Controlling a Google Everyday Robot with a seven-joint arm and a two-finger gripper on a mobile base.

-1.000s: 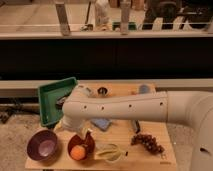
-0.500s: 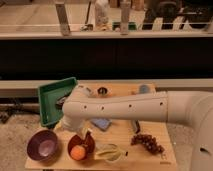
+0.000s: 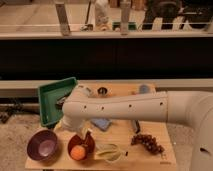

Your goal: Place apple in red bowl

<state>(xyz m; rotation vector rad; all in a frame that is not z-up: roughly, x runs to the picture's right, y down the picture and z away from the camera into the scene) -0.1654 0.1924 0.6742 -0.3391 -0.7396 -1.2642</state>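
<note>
Now the tabletop (image 3: 165, 152) carries everything, and the white arm (image 3: 130, 106) reaches across it from the right. The claw (image 3: 88, 136) hangs low at the arm's left end, just above the red bowl (image 3: 75, 144). A green tray (image 3: 49, 97) stands behind the claw, to the left. A purple bowl (image 3: 42, 144) sits to the left of the claw, near the red one. A grape bunch (image 3: 147, 142) lies well to the right of the claw. The apple (image 3: 77, 152) rests inside the red bowl, just below the claw and apart from it. Compared with the moments before, almost nothing has moved: the apple was already in the bowl. I judge the placing is done, and only the retreat remains. Whether the claw is apart or together, I cannot tell.
</note>
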